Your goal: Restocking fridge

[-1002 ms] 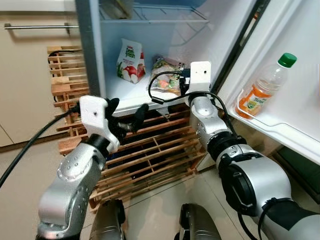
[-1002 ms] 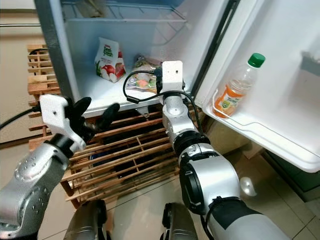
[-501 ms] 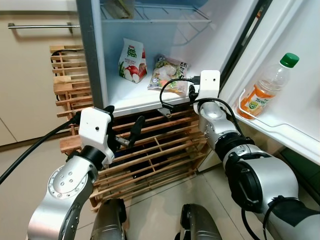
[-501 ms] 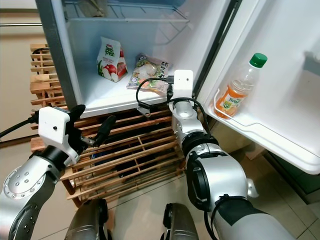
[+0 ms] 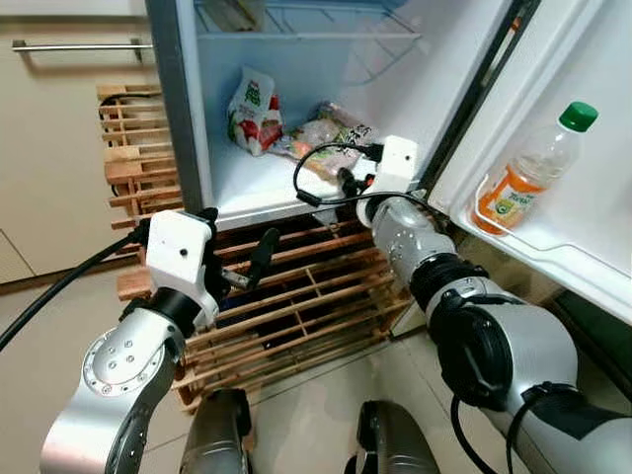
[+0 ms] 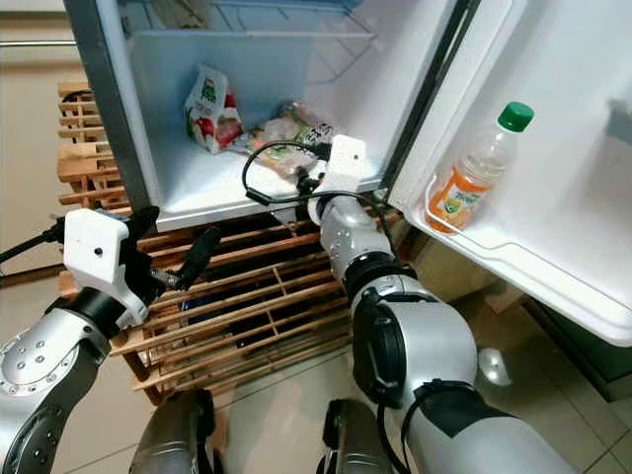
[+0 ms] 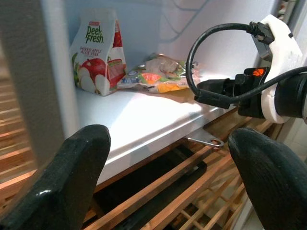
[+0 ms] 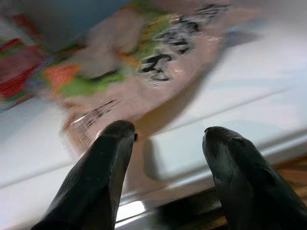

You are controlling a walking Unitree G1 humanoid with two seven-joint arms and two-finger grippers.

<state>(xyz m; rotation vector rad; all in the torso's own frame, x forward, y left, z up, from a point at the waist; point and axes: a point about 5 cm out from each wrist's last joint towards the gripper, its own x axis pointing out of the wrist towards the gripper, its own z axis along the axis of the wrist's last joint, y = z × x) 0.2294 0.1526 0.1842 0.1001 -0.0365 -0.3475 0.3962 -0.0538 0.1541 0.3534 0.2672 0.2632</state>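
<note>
Your right gripper (image 8: 163,158) is hovering with its two black fingers spread at the front lip of the white fridge shelf (image 5: 267,193), empty, with the clear plastic bag of mixed vegetables (image 5: 321,133) lying just beyond the fingertips and apart from them. Half a second ago that bag was sitting a little nearer the shelf's front edge; now it is resting further in, close beside the white-and-red carton of apple and aloe vera juice, so you are most likely finishing the placement, and this item is looking stocked. Your left gripper (image 5: 240,272) is also spread wide and holding nothing, and it is staying low in front of the slatted wooden crate rack (image 5: 296,306) under the fridge. On the open door's shelf (image 5: 533,242), the clear orange-labelled drink bottle with a green cap (image 5: 528,168) is standing upright, well apart from both arms.
</note>
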